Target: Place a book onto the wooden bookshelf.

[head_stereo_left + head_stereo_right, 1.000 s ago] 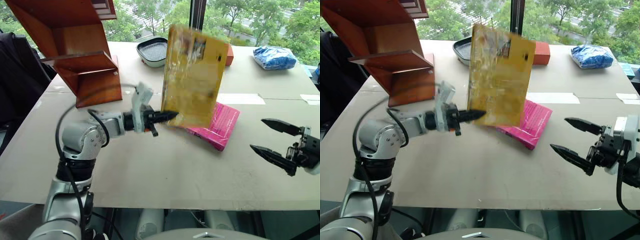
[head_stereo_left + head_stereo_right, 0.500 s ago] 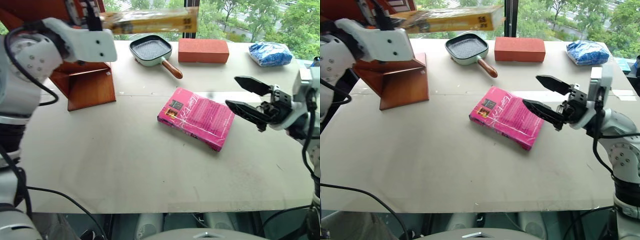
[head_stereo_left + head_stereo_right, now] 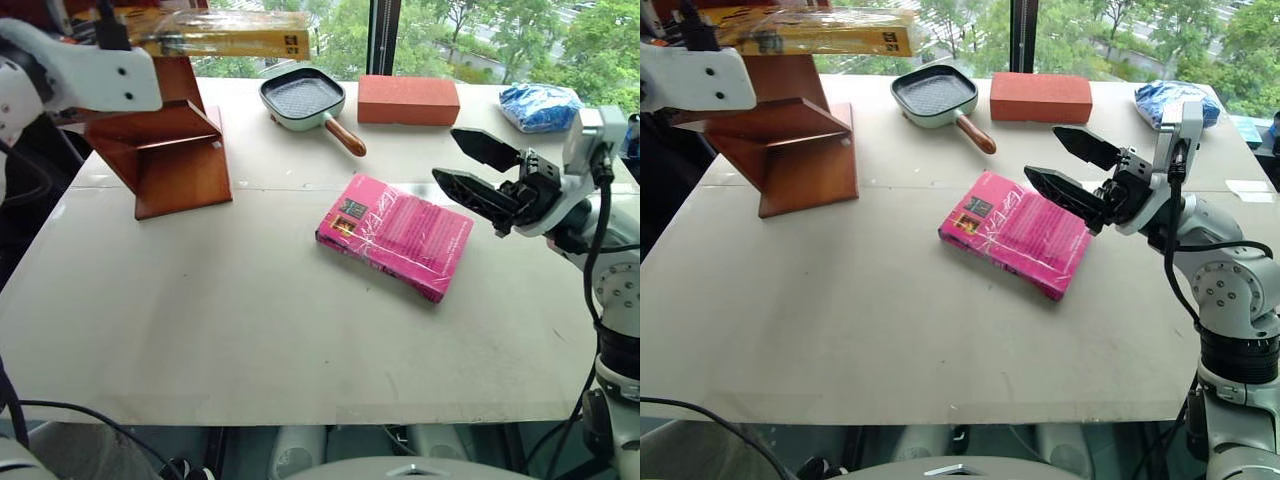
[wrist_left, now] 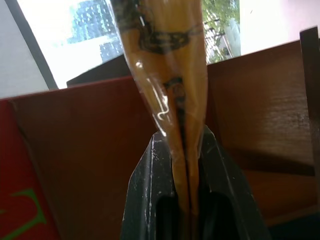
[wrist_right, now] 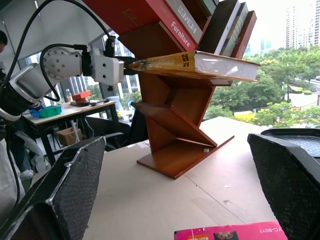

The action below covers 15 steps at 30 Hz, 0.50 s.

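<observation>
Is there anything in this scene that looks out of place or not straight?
Yes. The pink book lies flat and askew on the table instead of in the wooden bookshelf. The left gripper holds the yellow book level, by one end, beside the shelf's slanted boards, not yet in a compartment.

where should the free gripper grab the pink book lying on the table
Probably the pink book by its right end, nearest the open right gripper. It lies flat on the table, so come in low from the right, with one finger above the cover and one under the edge.
</observation>
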Motion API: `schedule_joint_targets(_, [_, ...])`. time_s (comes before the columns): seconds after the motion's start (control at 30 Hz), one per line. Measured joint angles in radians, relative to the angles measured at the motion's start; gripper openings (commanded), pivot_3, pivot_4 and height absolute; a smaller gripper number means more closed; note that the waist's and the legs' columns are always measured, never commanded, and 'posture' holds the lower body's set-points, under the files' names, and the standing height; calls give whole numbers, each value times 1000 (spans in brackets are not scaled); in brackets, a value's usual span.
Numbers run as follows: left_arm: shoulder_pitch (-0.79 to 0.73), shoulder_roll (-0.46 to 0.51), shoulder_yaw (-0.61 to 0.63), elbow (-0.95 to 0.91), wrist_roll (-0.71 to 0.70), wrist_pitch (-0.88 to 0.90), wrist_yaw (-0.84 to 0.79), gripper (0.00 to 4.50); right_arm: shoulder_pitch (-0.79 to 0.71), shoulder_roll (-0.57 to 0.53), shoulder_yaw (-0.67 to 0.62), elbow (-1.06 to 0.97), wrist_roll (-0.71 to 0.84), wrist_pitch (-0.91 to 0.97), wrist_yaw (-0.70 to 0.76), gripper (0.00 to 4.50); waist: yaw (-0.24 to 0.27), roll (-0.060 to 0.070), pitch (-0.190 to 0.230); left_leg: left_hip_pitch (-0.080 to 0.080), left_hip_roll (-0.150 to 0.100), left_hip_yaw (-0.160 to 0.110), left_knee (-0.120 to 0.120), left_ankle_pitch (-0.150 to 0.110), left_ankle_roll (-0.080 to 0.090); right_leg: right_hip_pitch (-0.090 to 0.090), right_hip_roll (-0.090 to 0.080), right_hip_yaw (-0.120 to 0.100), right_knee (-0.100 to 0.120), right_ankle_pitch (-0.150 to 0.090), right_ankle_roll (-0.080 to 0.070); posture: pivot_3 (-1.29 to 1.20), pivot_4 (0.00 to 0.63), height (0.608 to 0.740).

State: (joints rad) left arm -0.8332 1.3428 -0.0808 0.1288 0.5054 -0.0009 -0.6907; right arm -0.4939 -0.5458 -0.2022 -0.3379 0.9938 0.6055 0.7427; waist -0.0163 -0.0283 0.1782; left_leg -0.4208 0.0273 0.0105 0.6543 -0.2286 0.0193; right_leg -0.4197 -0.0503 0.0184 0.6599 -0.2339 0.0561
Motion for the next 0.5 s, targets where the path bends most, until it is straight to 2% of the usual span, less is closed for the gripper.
schedule_joint_targets(0.23, [176,24,77,-32,-26,166,-116,25,1,1,0,1,-21,-1,3,4500,1,0,0,1,1,2,0,0,0,0,0,1,1,0,0,0,150,740])
schedule_joint_targets(0.5, [234,24,119,-38,-58,212,-121,25,1,9,0,2,-41,-7,10,4500,2,0,0,2,1,3,0,0,0,0,0,3,1,0,0,0,150,740])
